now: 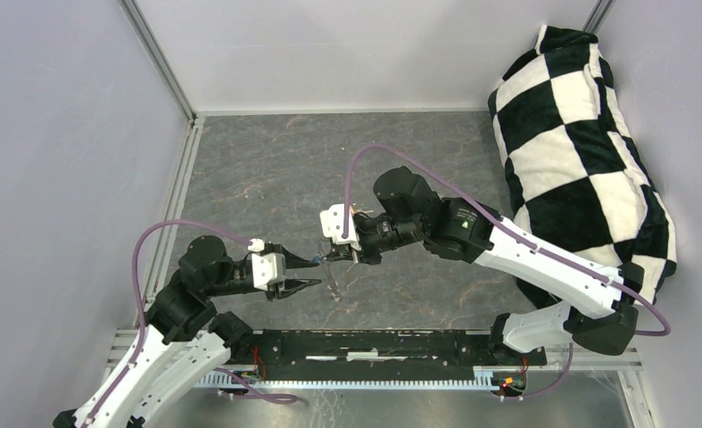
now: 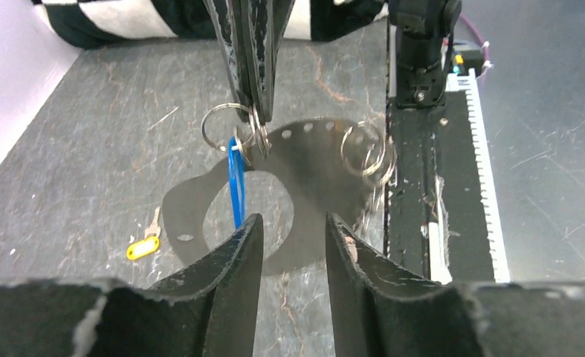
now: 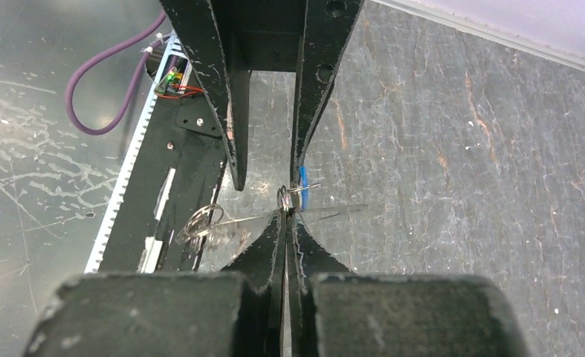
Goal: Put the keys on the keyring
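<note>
My right gripper (image 1: 341,259) is shut on the edge of the keyring (image 2: 311,152), a thin grey curved band with holes, and holds it above the table. The band shows edge-on in the right wrist view (image 3: 334,211), pinched at the gripper (image 3: 285,216). The blue key (image 2: 236,182) hangs from a small split ring (image 2: 218,128) next to the right gripper (image 2: 253,111). It also shows in the right wrist view (image 3: 304,178). My left gripper (image 2: 293,223) is open and empty, its tips just short of the hanging blue key. The gold key (image 2: 142,246) with its yellow head lies on the table near the middle.
Several more split rings (image 2: 363,152) hang on the band's near end. A black-and-white checkered cushion (image 1: 579,152) fills the right side. The black base plate (image 1: 392,348) runs along the near edge. Grey walls enclose the marbled table (image 1: 276,169).
</note>
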`<action>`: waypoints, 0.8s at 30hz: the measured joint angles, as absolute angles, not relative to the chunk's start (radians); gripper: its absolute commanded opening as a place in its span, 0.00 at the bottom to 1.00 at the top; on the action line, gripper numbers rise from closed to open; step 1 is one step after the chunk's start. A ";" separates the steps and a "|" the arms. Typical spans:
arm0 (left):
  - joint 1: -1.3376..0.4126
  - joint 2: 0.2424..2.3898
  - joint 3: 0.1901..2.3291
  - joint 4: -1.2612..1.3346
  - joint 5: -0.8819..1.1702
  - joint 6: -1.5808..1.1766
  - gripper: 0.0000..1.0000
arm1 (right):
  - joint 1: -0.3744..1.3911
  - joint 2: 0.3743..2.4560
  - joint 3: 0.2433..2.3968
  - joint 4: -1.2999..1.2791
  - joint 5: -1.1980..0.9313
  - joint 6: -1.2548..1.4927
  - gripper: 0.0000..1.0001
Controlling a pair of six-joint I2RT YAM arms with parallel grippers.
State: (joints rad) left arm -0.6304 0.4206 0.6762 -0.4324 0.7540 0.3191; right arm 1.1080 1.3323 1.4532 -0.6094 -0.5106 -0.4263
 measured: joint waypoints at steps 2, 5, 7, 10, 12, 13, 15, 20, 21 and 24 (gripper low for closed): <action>-0.630 0.416 0.685 -0.472 0.736 0.352 0.44 | 1.108 1.345 1.478 -0.634 -0.511 -0.427 0.00; -0.630 0.411 0.701 -0.498 0.693 0.390 0.53 | 1.108 1.357 1.495 -0.661 -0.511 -0.428 0.00; -0.630 0.408 0.705 -0.496 0.659 0.397 0.55 | 1.108 1.359 1.495 -0.681 -0.511 -0.428 0.00; -0.630 0.410 0.705 -0.474 0.631 0.396 0.59 | 1.108 1.363 1.495 -0.699 -0.512 -0.428 0.00; -0.630 0.421 0.706 -0.454 0.631 0.395 0.60 | 1.108 1.367 1.496 -0.706 -0.514 -0.428 0.00; -0.630 0.427 0.706 -0.446 0.633 0.395 0.60 | 1.108 1.370 1.496 -0.707 -0.514 -0.427 0.00; -0.630 0.440 0.706 -0.430 0.638 0.395 0.60 | 1.108 1.374 1.496 -0.714 -0.515 -0.427 0.00; -0.630 0.449 0.706 -0.410 0.637 0.409 0.61 | 1.108 1.375 1.496 -0.723 -0.515 -0.428 0.00; -0.630 0.449 0.706 -0.409 0.635 0.423 0.62 | 1.108 1.375 1.496 -0.725 -0.515 -0.428 0.00; -0.630 0.443 0.706 -0.409 0.630 0.464 0.63 | 1.108 1.375 1.496 -0.730 -0.515 -0.428 0.00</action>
State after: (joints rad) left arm -0.6304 0.4435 0.7059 -0.4091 0.6300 0.4641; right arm 1.1080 1.3750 1.4956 -0.7296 -0.5152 -0.4278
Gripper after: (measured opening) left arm 0.616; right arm 0.010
